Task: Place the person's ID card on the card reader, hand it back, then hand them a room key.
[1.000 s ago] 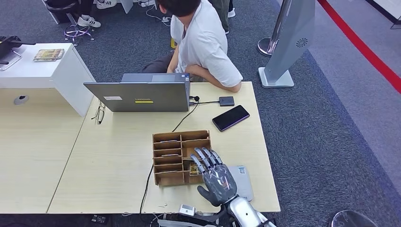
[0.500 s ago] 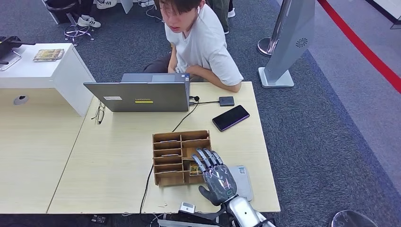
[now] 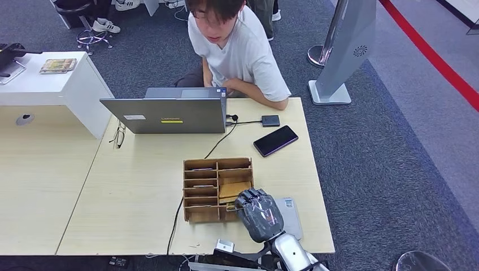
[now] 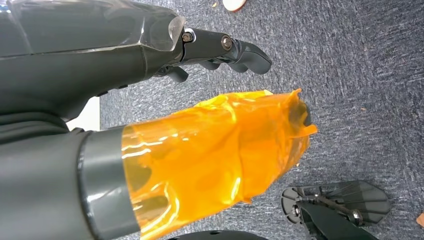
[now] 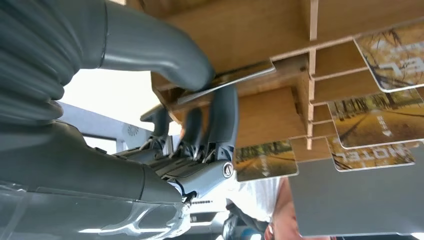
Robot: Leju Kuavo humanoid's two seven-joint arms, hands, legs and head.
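My right hand (image 3: 258, 213) is at the near right corner of the wooden card holder (image 3: 203, 164), its fingers curled down into a slot. In the right wrist view the thumb (image 5: 150, 45) and the darker fingers (image 5: 222, 120) pinch the edge of a room key card (image 5: 235, 75) that sticks out of the holder. More key cards (image 5: 370, 125) with a yellow tree print lie in the other slots. The grey flat card reader (image 3: 291, 217) lies on the table just right of that hand. My left hand (image 4: 220, 47) hangs over the carpet holding nothing, its thumb wrapped in orange film.
A person (image 3: 243, 51) in a white T-shirt leans on the far edge of the table (image 3: 130, 192). A laptop (image 3: 169, 113), a dark phone (image 3: 275, 140) and a small black box (image 3: 270, 120) lie at the far side. A cable (image 3: 178, 220) runs past the holder.
My right hand's fingers, stretched flat over the holder before, have curled down and closed on a card. The person has turned towards the laptop.
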